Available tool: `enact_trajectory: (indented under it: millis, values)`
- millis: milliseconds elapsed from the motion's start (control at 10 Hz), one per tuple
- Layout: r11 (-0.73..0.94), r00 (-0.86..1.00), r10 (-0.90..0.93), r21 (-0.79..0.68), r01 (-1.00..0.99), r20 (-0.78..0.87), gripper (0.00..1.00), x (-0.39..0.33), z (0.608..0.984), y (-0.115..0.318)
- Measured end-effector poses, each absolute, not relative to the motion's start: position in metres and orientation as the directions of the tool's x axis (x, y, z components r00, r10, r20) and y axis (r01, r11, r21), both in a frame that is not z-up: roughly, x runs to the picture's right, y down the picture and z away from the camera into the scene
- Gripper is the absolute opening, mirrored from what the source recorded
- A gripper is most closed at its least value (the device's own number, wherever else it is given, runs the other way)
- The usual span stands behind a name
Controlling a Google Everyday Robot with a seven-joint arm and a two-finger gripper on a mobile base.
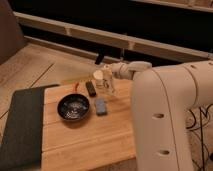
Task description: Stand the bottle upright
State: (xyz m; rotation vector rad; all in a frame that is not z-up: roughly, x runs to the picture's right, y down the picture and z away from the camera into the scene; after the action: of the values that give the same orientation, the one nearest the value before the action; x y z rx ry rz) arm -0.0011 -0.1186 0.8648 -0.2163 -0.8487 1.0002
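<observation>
Pincer [110,69] just beside bottle [103,82], near far edge of table [85,142].

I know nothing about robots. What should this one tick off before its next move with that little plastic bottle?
1. End effector at the small translucent whitish plastic bottle: ok, it is right at the bottle's upper part.
2. Bottle held: cannot tell.
3. Bottle already upright: cannot tell.
4. Bottle over the wooden table: ok, near its far edge.
5. Room beside the bottle: not ok, the small black rectangular bar lies close by and might get knocked.
6. Round black pan and blue-grey flat block out of the way: ok, both lie nearer the camera.
</observation>
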Motion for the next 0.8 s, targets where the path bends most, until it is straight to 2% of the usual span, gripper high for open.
enact_trajectory:
  millis: [600, 800]
  values:
    - [0.549, 0.205, 0.805, -0.568, -0.613, 0.556, 0.0, -0.01, 0.87, -0.113]
    - [0.566, 0.218, 0.802, -0.592, -0.574, 0.556, 0.0, -0.017, 0.873, -0.099]
